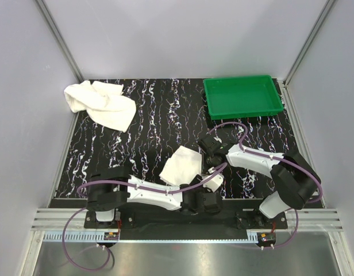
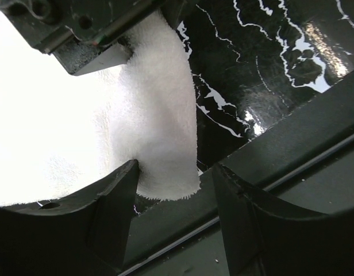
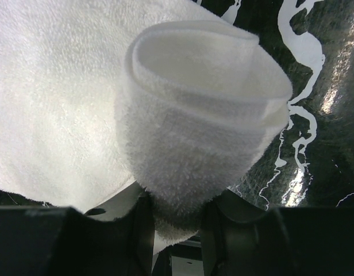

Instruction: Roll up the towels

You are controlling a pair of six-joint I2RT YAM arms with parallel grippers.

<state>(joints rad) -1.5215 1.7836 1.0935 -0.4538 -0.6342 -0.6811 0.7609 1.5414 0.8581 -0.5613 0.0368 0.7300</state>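
right tool (image 3: 174,221) pinches rolled end of small towel (image 3: 194,115), holding coil tight; left tool (image 2: 176,172) wide, towel edge alongside, unclamped.

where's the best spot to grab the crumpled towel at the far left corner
Probably the near right end of the crumpled towel, pinched from above on the near side: it lies flat there and sticks out from the heap.

A robotics lab cell is indicated: a black marble-patterned desk (image 1: 165,109) is enclosed by plain pale panels (image 1: 24,86) framed in aluminium profiles (image 1: 59,40). A left arm (image 1: 154,197) and a right arm (image 1: 257,160) are bolted by a slotted metal rail (image 1: 183,217), and purple cables (image 1: 70,253) are looped from their bases.
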